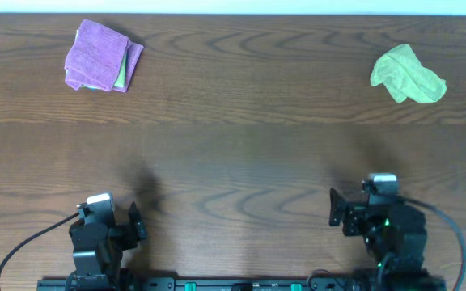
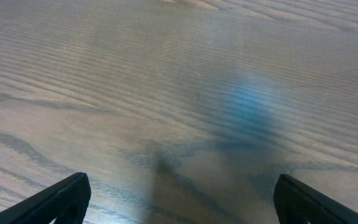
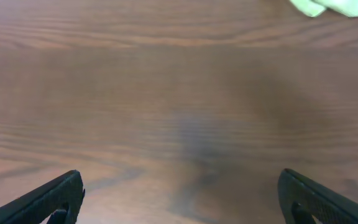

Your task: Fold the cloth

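Observation:
A crumpled light-green cloth (image 1: 407, 74) lies at the far right of the table; its edge shows at the top of the right wrist view (image 3: 334, 6). A folded purple cloth (image 1: 99, 55) lies on a green one at the far left. My left gripper (image 1: 136, 222) is open and empty near the front edge; in its wrist view (image 2: 182, 199) only bare wood lies between the fingers. My right gripper (image 1: 336, 208) is open and empty near the front right, far from the green cloth; its fingers (image 3: 179, 199) frame bare wood.
The wooden table (image 1: 241, 153) spans the view. Both arm bases sit at the front edge. The cloths lie along the back edge, well apart from each other.

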You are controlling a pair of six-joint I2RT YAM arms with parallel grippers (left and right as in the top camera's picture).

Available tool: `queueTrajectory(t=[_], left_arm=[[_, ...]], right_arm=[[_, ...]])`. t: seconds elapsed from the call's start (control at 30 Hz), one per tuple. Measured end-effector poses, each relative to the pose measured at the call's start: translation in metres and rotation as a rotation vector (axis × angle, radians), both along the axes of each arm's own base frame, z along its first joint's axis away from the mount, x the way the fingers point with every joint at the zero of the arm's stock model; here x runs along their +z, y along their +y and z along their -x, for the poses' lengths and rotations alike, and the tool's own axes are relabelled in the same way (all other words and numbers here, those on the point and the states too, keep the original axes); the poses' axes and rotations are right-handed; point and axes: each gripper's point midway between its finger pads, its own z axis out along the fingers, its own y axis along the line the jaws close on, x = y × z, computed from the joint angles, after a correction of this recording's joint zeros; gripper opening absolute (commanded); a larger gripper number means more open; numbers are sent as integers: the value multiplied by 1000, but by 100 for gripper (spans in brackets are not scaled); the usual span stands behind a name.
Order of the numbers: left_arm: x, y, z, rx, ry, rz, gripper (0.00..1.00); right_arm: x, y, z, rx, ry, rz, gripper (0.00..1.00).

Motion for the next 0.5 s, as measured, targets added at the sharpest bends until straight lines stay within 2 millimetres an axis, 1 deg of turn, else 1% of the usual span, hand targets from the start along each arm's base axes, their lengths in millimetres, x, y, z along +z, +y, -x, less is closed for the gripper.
queueTrajectory(t=[0.1, 0.2, 0.5], left_arm=[[0, 0, 0, 0, -1, 0, 95], [0, 0, 0, 0, -1, 0, 95], [0, 0, 0, 0, -1, 0, 95]], right_arm=[[-10, -6, 3, -19, -33, 29, 99], [-17, -7, 4, -23, -56, 37, 99], [-23, -5, 5, 14, -85, 68, 99]])
